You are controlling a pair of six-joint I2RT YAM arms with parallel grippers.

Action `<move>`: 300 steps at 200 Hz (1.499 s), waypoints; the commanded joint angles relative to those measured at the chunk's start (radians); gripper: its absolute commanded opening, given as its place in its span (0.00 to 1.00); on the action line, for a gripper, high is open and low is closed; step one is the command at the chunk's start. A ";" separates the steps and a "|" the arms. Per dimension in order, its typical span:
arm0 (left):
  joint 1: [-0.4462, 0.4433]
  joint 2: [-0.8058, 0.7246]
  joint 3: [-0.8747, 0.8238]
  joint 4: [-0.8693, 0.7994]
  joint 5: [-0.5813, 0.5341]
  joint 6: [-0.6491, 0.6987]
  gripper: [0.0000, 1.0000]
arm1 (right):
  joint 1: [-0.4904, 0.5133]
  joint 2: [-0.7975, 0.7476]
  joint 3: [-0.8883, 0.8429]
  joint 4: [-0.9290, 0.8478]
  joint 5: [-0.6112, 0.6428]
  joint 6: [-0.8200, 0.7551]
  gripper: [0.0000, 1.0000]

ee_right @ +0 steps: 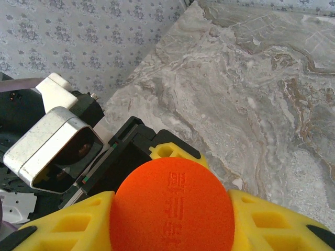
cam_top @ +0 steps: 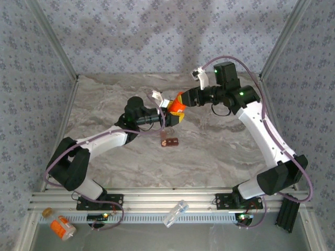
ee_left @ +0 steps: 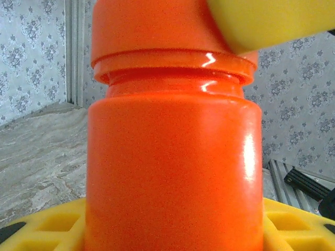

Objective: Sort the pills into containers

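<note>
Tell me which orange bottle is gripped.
The plain orange bottle mid-scene, clamped by left gripper and right gripper; the labelled bottle lies loose at the near-left corner.

No text, number or brand is legible. The top face of the orange cap [ee_right: 172, 209] on the held orange bottle [ee_left: 172, 172] carries raised embossed marks, too faint to read. The labelled orange bottle [cam_top: 63, 227] bears an orange label whose print is too small to resolve.
</note>
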 commanded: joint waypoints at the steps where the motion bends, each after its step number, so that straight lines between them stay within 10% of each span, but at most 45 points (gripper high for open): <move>1: -0.007 -0.042 0.013 0.100 0.011 -0.008 0.00 | 0.012 -0.011 -0.069 0.060 -0.028 0.065 0.36; 300: -0.105 -0.045 0.053 -0.114 -0.319 0.307 0.00 | 0.254 0.106 -0.063 0.081 0.370 0.496 0.32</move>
